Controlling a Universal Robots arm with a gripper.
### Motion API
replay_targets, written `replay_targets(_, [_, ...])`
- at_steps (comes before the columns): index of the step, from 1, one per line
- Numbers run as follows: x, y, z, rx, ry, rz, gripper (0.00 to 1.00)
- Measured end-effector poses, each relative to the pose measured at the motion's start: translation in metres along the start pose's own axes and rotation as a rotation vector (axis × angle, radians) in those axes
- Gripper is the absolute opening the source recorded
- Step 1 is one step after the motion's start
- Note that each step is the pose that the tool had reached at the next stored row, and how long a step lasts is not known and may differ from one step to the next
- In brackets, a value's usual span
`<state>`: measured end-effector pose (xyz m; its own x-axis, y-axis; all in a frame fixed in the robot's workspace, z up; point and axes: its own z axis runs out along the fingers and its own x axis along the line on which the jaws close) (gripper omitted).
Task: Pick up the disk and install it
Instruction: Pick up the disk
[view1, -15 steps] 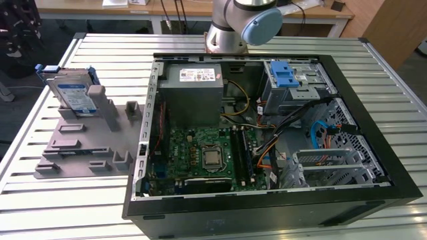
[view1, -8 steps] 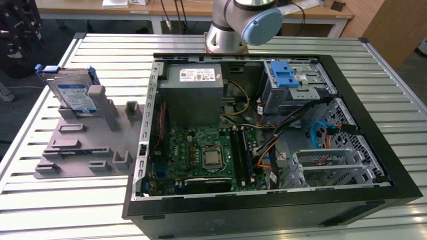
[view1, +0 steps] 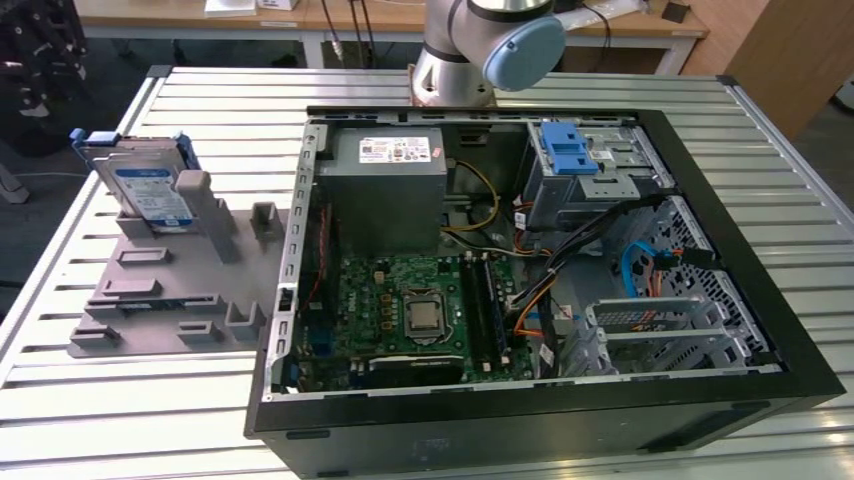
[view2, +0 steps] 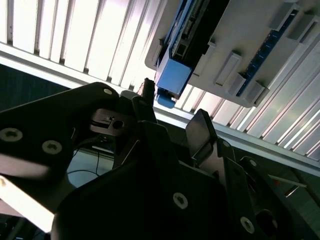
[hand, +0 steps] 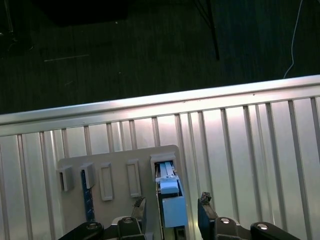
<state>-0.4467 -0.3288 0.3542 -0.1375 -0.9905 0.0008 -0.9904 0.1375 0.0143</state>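
The disk (view1: 144, 185) stands on edge in a slot of the grey holder (view1: 160, 300); the holder lies near the table (view1: 134, 425) edge on the exterior view's left, and the disk is at the holder's back left corner. In both wrist views the end effector (hand: 171, 200) is part open and grips nothing; its two tips line up either side of the disk's top edge and clear of it; how high above it hangs I can't tell.

Handling, as I judge it: a metal drive, stiff and dense for its size, won't flex; the flat label faces look slick, and it won't like knocks. The blue rails (view2: 172, 80) along its edges look like the better hold, plastic with some grip; squeeze across the thin body just under the top edge, then lift straight out of the slot so nothing binds.

Containers: the holder's other slots look bare in the exterior view; a thin dark blue strip (hand: 89, 197) stands in one in the first wrist view, what it is I can't say. The open computer case (view1: 534, 430) holds a grey box (view1: 387, 180), a circuit board (view1: 400, 300), cables and a metal cage (view1: 581, 160) with a blue latch at the corner nearest the arm's base; whether that cage is free, I can't tell.
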Motion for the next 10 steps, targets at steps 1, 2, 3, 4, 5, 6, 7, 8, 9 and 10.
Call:
replay_targets(1, [-0.0001,-0.0002,0.0004,0.0000,0.0000,0.000,0.53])
replay_targets(2, [-0.0001,-0.0004,0.0009,0.0000,0.0000,0.000,0.53])
replay_targets(3, [-0.0001,-0.0010,0.0012,-0.0003,0.0001,0.000,0.53])
replay_targets(4, [-0.0002,-0.0016,0.0016,-0.0003,0.0001,0.000,0.53])
replay_targets(5, [-0.0003,-0.0028,0.0020,-0.0001,0.0001,0.000,0.53])
replay_targets(6, [-0.0005,-0.0038,0.0024,-0.0002,0.0001,0.000,0.53])
replay_targets(7, [-0.0007,-0.0044,0.0029,-0.0002,0.0001,0.000,0.53])
replay_targets(8, [-0.0007,-0.0048,0.0035,0.0000,0.0000,0.000,0.53])
replay_targets(9, [-0.0008,-0.0051,0.0042,0.0000,0.0000,0.000,0.53])
replay_targets(10, [-0.0008,-0.0055,0.0049,0.0000,0.0000,0.000,0.53])
